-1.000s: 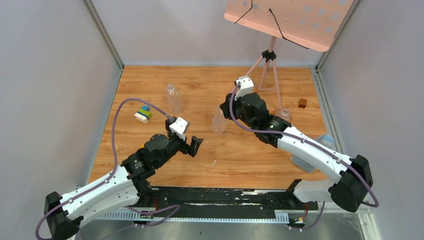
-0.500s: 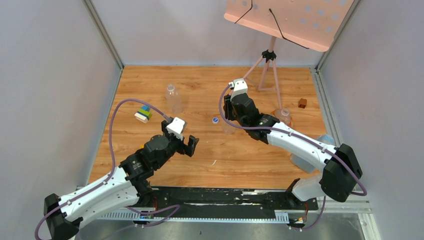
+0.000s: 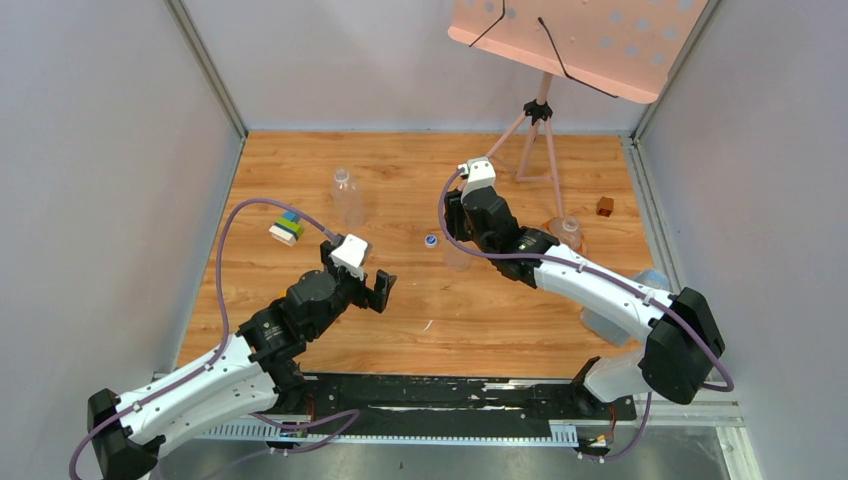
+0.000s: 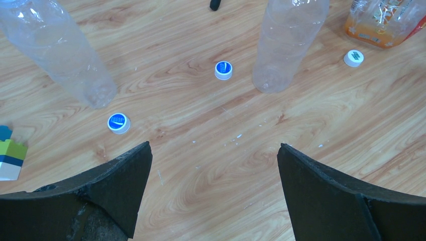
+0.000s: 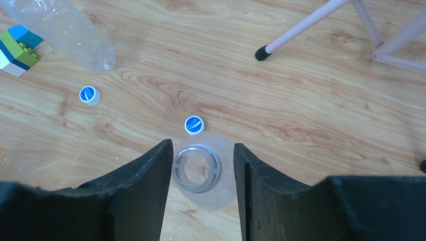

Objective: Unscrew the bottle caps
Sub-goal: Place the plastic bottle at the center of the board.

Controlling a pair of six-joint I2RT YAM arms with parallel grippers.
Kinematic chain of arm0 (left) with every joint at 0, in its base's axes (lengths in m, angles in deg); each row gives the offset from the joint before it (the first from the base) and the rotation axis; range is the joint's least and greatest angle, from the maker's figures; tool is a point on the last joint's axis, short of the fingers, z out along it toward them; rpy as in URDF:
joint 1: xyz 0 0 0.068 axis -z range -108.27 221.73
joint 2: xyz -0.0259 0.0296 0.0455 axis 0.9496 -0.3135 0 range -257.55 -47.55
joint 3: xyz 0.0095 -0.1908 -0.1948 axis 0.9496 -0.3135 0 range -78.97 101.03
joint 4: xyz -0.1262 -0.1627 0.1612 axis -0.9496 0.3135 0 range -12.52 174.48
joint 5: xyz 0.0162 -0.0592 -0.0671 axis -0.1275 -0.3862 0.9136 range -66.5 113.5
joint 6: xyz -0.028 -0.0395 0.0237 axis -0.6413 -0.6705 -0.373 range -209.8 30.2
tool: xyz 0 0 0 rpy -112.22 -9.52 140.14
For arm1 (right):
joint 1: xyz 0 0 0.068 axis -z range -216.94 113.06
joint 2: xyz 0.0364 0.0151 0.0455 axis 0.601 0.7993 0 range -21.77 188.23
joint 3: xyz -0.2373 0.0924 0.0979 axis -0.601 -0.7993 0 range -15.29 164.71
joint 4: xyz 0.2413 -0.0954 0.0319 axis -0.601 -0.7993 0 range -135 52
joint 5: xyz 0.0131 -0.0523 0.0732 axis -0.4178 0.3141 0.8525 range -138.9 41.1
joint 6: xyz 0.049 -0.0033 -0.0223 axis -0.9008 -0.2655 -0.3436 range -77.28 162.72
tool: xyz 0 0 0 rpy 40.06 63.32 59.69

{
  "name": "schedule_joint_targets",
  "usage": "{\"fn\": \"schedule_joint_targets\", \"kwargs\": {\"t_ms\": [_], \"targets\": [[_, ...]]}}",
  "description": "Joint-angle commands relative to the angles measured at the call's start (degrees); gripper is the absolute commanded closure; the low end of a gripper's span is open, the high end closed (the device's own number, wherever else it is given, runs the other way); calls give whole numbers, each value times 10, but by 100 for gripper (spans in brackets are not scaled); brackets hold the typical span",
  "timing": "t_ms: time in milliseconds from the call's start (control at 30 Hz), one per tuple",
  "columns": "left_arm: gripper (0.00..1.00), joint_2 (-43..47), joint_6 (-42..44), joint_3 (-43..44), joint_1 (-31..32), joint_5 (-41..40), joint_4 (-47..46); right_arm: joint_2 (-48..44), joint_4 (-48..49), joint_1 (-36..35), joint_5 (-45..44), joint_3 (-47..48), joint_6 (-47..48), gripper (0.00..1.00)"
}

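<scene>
A clear bottle (image 5: 197, 168) stands upright with its neck open. My right gripper (image 5: 202, 145) is open, its fingers on either side of that neck, the left one almost touching; in the top view the right gripper (image 3: 458, 228) hangs over this bottle (image 3: 455, 255). A blue cap (image 5: 194, 124) lies just beyond it, also in the top view (image 3: 431, 239). A second blue cap (image 4: 118, 122) lies by another clear, uncapped bottle (image 4: 60, 47). A white cap (image 4: 354, 57) lies near an orange bottle (image 4: 384, 20). My left gripper (image 4: 213, 146) is open and empty above bare wood.
A coloured brick stack (image 3: 287, 228) sits at the left, a brown cube (image 3: 605, 206) at the far right. A pink tripod (image 3: 540, 130) stands at the back. A large pale bottle (image 3: 640, 300) lies under my right arm. Grey walls enclose the table.
My right arm came down a little over the clear bottle. A blue cap now lies on the table beside it. My left gripper drew back slightly.
</scene>
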Motion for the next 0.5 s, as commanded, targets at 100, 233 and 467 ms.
{"fn": "schedule_joint_targets", "kwargs": {"t_ms": [100,233,467], "targets": [[0,-1,-10,5,0,-7,-13,-4,3,6,-1,14,-6,49],[0,-4,-9,7,1,-8,-14,-7,3,8,3,15,-7,49],[0,-14,-4,7,1,-17,-18,-32,-5,8,13,26,0,25]]}}
